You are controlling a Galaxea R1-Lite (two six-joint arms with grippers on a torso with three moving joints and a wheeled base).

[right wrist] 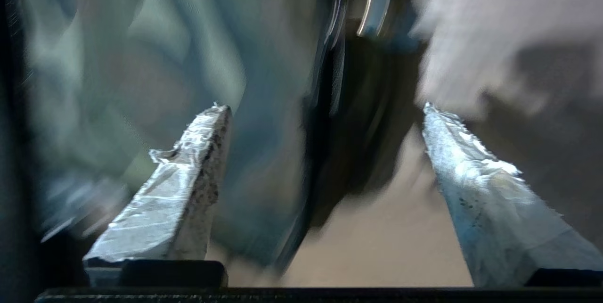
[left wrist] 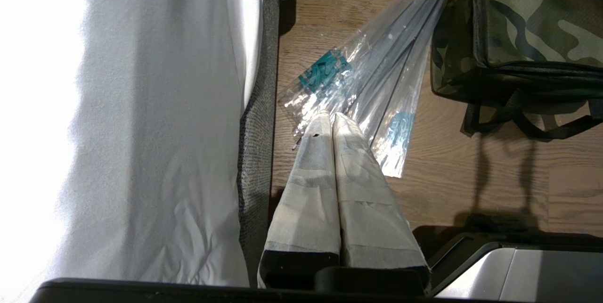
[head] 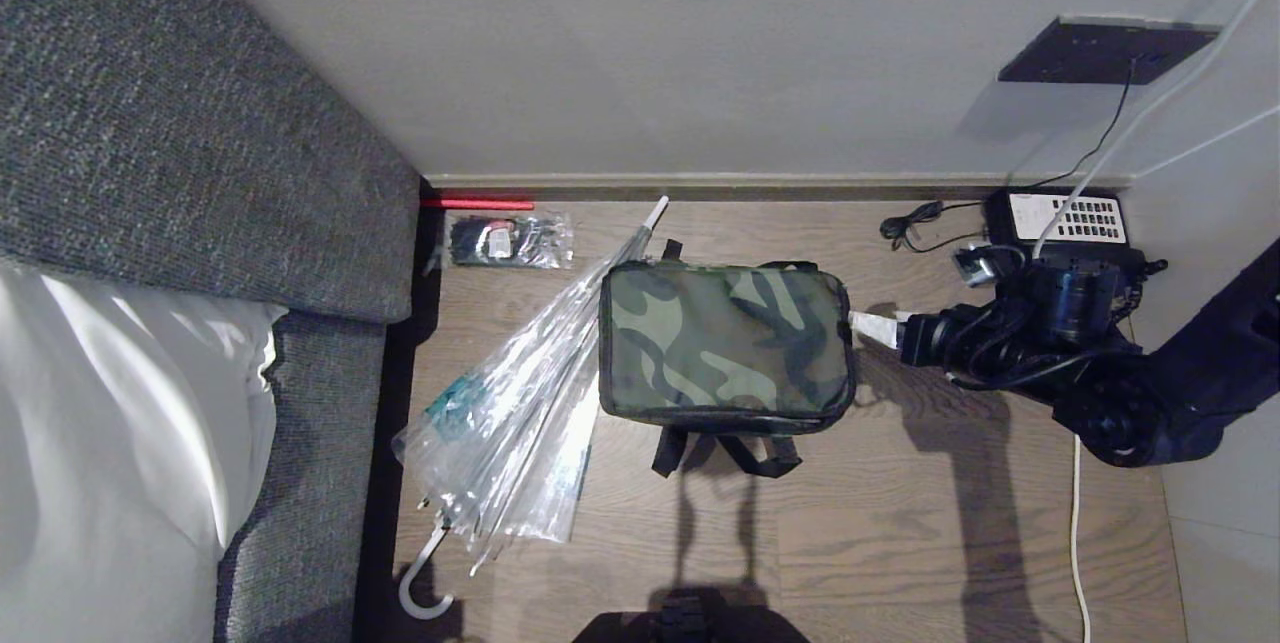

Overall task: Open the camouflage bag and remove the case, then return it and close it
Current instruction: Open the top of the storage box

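Nearest us the umbrella (head: 520, 403) lay on the wooden floor (head: 900, 523) just beside the camouflage bag (head: 725, 343), which sat zipped shut in the middle of the floor, so we could not see the case or anything else inside it. We judged the bag soft and yielding, its cloth likely to bunch and slide unless we took it by the zipper edging or the black straps (head: 725, 453). Our right tool (head: 872, 325) was spread wide at the bag's right edge, holding nothing, while our left tool (left wrist: 332, 121) hung pressed together above the umbrella.
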